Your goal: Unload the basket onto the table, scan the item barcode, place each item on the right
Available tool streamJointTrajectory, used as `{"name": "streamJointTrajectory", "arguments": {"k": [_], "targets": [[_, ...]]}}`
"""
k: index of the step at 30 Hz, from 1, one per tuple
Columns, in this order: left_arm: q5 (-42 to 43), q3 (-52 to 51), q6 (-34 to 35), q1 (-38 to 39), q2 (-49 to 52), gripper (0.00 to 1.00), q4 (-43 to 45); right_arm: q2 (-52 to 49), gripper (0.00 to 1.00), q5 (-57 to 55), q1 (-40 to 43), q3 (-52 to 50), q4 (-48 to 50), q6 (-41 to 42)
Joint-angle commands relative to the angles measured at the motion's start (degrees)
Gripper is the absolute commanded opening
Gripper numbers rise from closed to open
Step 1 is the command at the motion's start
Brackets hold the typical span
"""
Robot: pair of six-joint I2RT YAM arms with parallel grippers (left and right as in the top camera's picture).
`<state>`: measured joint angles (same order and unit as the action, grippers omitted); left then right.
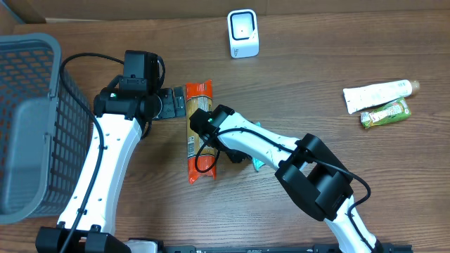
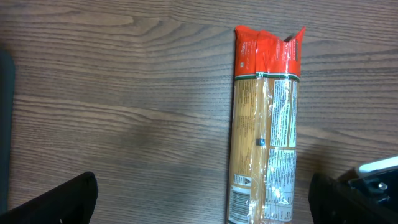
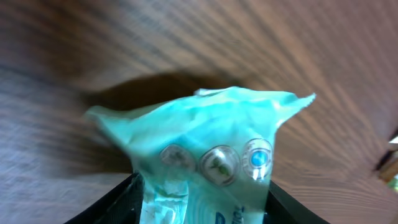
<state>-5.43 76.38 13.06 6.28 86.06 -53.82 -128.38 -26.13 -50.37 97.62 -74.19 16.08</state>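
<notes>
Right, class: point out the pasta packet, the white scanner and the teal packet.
pasta packet (image 2: 264, 143), left wrist view, clear middle section.
white scanner (image 1: 243, 33), overhead view, front face.
teal packet (image 3: 205, 134), right wrist view, upper crinkled part.

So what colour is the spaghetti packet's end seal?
Orange-red; the spaghetti packet shows it best in the left wrist view.

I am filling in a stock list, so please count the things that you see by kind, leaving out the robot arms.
Packets: 3 (pasta packet, teal packet, green packet)
Tubes: 1 (white tube)
Scanners: 1 (white scanner)
Baskets: 1 (grey basket)
Total: 6
</notes>
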Motion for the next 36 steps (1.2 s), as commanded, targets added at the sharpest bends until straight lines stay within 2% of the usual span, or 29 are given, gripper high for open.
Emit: {"name": "streamJointTrajectory", "arguments": {"k": [1, 6, 9, 11, 16, 24, 30, 33, 36], "targets": [[-0.52, 0.26, -1.29, 0.15, 0.09, 1.00, 0.09, 0.57, 0.57, 4.20, 0.28, 1.70, -0.07, 0.17], [-0.55, 0.26, -1.29, 0.15, 0.09, 0.99, 0.09, 1.84, 0.60, 4.79, 3.06, 6.75, -1.44, -1.62], [-0.52, 0.26, -1.29, 0.15, 0.09, 1.00, 0.09, 2.78, 0.71, 7.21, 3.52, 9.75, -1.11, -3.34], [-0.52, 0.26, -1.29, 0.15, 0.09, 1.00, 0.09, 2.80, 0.75, 11.15, 3.52, 10.14, 0.31, -4.61], [-0.52, 0.26, -1.29, 0.15, 0.09, 1.00, 0.09, 1.95, 0.75, 16.83, 3.45, 8.46, 4.26, -4.61], [-0.55, 0.26, -1.29, 0.15, 0.09, 1.00, 0.09, -0.79, 0.75, 15.13, 3.63, 8.37, 2.73, -9.31], [-0.55, 0.26, -1.29, 0.15, 0.09, 1.00, 0.09, -1.09, 0.73, 12.44, 4.83, 4.46, 3.89, -10.58], [-0.52, 0.26, -1.29, 0.15, 0.09, 1.00, 0.09, -1.09, 0.68, 10.67, 5.81, 2.84, 5.22, -10.58], [-0.55, 0.26, -1.29, 0.15, 0.09, 0.99, 0.09, -1.09, 0.59, 10.10, 7.13, 1.55, 6.88, -10.60]]}}
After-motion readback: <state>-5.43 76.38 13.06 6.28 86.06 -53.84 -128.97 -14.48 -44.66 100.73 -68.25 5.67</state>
